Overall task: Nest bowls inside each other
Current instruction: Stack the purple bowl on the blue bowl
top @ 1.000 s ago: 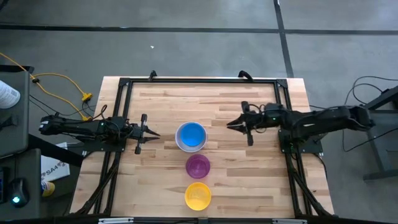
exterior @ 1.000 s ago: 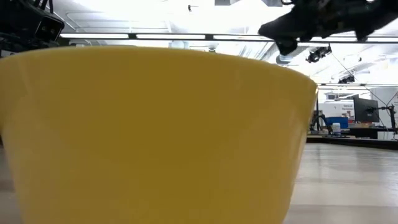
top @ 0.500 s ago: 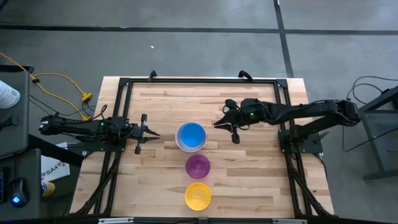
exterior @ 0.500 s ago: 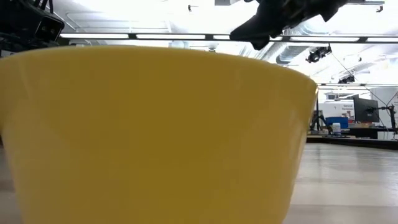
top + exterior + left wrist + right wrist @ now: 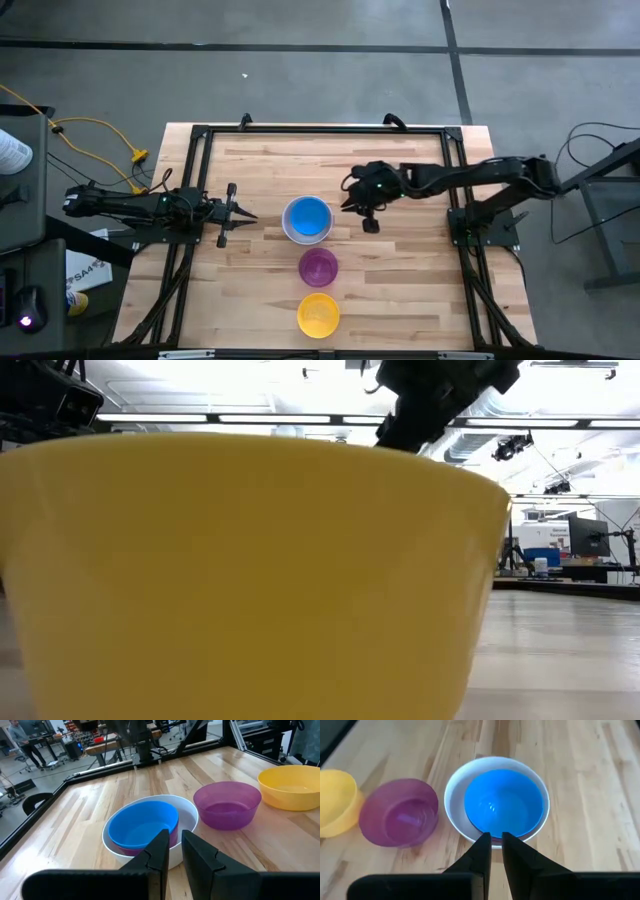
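Observation:
A white bowl point(image 5: 288, 228) stands near the middle of the wooden table with a blue bowl point(image 5: 307, 216) nested in it. A darker rim point(image 5: 481, 830) shows under the blue one. Toward the near edge stand a purple bowl point(image 5: 319, 267) and a yellow bowl point(image 5: 319, 314), each on its base. The yellow bowl point(image 5: 250, 580) fills the low view. My right gripper point(image 5: 347, 206) hovers just right of the white bowl, tipped downward, shut and holding nothing point(image 5: 496, 840). My left gripper point(image 5: 250, 216) waits slightly open, left of the white bowl point(image 5: 171, 842).
A dark metal frame point(image 5: 320, 130) borders the table's far and side edges. Bare wood point(image 5: 400, 270) lies right of the bowl row, and more lies between the bowls and the far rail. A yellow cable point(image 5: 100, 135) lies on the floor off the table's left.
My right gripper has moved toward the table's left, toward the white bowl, and has tipped from nearly level to slanting downward. The bowls have not moved.

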